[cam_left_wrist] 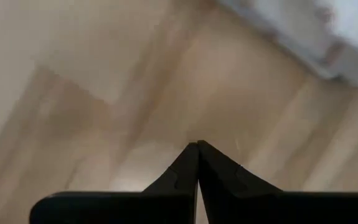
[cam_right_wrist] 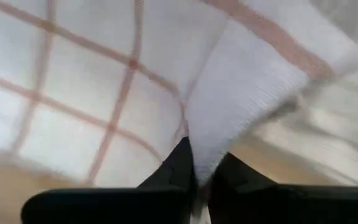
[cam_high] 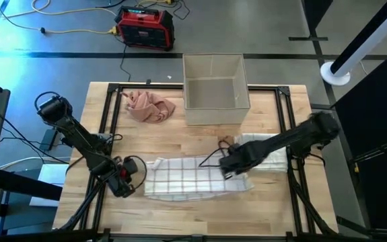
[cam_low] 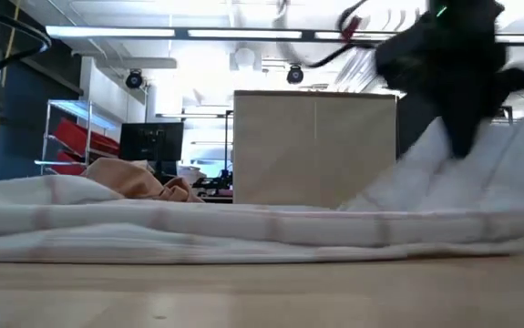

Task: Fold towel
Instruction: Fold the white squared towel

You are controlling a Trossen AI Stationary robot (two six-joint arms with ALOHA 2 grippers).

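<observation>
White checked towel (cam_high: 180, 176) spread flat across front middle of wooden tabletop (cam_high: 180, 134), right end bunched and lifted. Right end effector (cam_high: 228, 168) down on that right end, fingers pinched together on a raised fold of towel, cloth caught between them in right wrist view (cam_right_wrist: 228, 93). Seen from table height, same dark end effector (cam_low: 457, 82) over a peak of cloth rising at the right, rest of towel (cam_low: 198, 228) lying low along the tabletop. Left end effector (cam_high: 122, 185) just beside towel's left edge, low over bare wood, fingers (cam_left_wrist: 219, 171) pressed fully together, holding nothing, towel corner only at far edge of its wrist view. Pink cloth (cam_high: 149, 107) crumpled at rear left, well apart from towel. Beige open box (cam_high: 215, 91) at rear centre, beside pink cloth. Red and black case (cam_high: 145, 28) on floor beyond tabletop.
</observation>
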